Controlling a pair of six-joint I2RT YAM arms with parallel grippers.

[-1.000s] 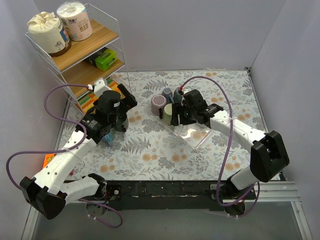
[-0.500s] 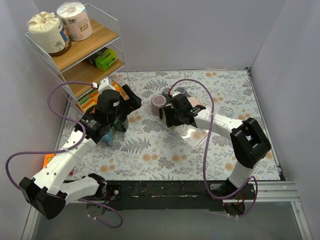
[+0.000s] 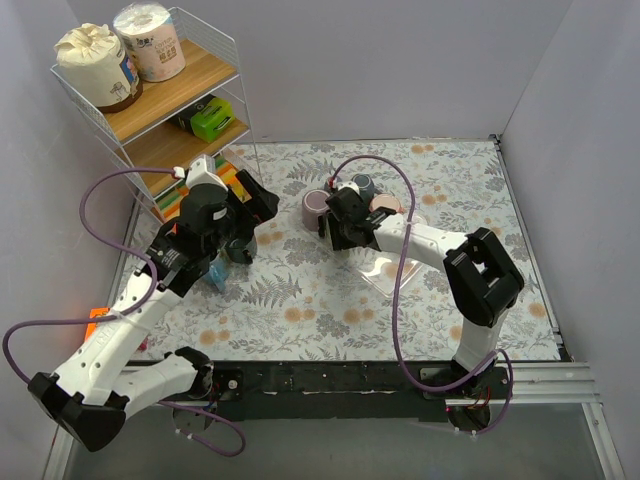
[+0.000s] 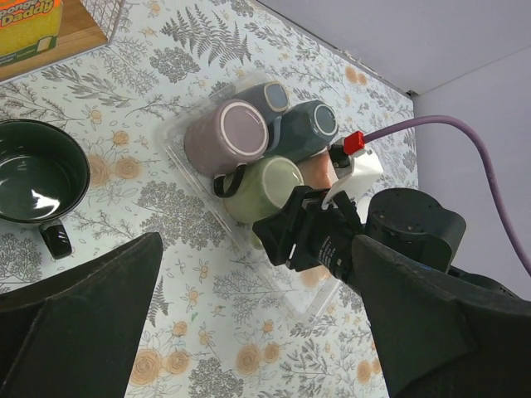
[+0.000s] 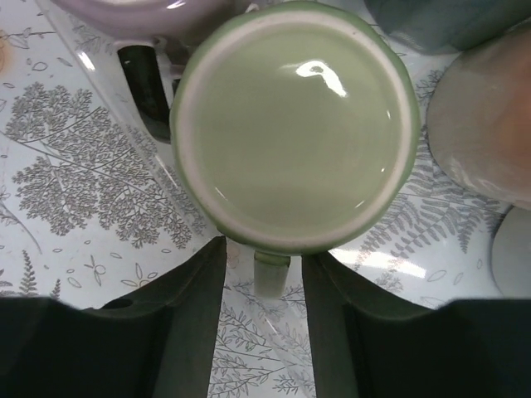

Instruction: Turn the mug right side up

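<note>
Pale green ceramic mug [image 5: 294, 133] is sitting base-up at the left end of the clear plastic tray [image 3: 395, 268]. Right gripper [image 5: 262, 257] is hovering directly above it, its 2 fingers part-spread and straddling the mug's handle, not yet pinching. Left gripper [image 3: 250, 222] is gaping wide, farther off.

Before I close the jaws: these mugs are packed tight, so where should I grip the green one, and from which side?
Grip the handle of the green mug. It sits base up, hemmed in by the mauve mug and peach mug, leaving its body crowded. The handle juts toward the bare end of the clear tray: come from there, a jaw each side.
</note>
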